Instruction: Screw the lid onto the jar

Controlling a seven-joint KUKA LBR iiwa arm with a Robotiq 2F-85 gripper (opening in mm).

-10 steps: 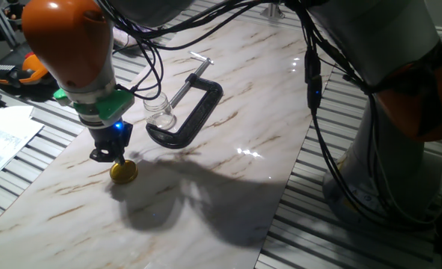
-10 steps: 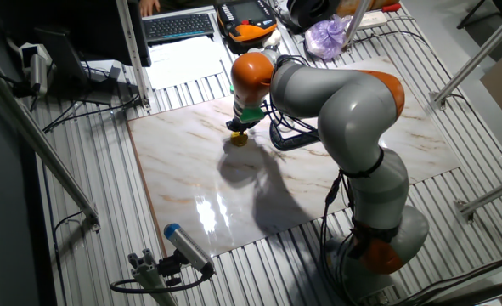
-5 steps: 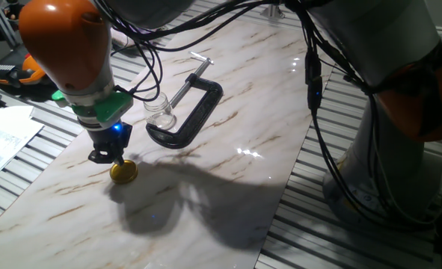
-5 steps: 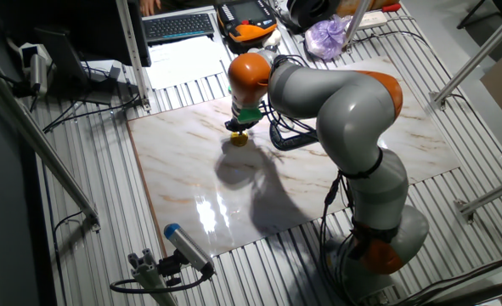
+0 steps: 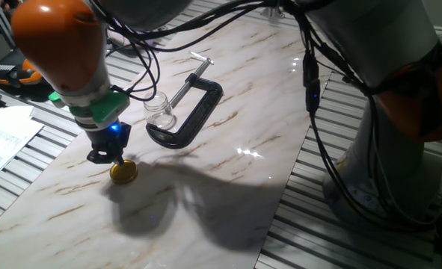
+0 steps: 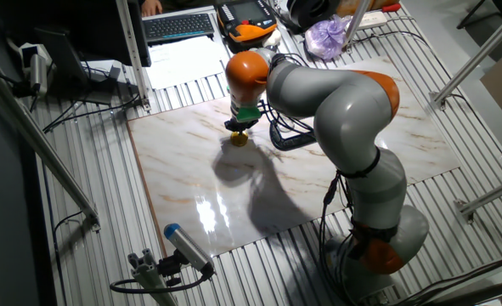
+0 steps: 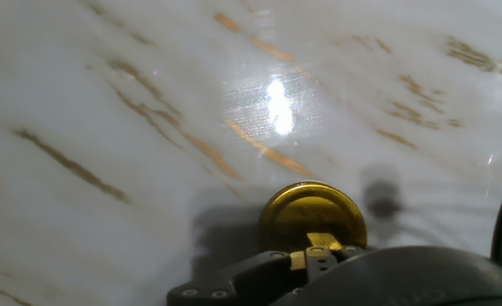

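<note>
- Gold lid (image 5: 123,172) is held in our gripper above the marble table (image 5: 228,187), well apart from our landmark, the black clamp (image 5: 187,112).
- Our gripper (image 5: 110,155) sits at the lid; its fingers are closed.
- The jar (image 5: 160,110) stands upright just beside the clamp.

Bare marble: lying open left of and in front of the lid (image 5: 123,172).
Behind the lid: the jar (image 5: 159,111) and black C-clamp (image 5: 188,113) are standing close together, blocking that side.
Over the lid: the gripper (image 5: 114,162) is occupying the space.
</note>
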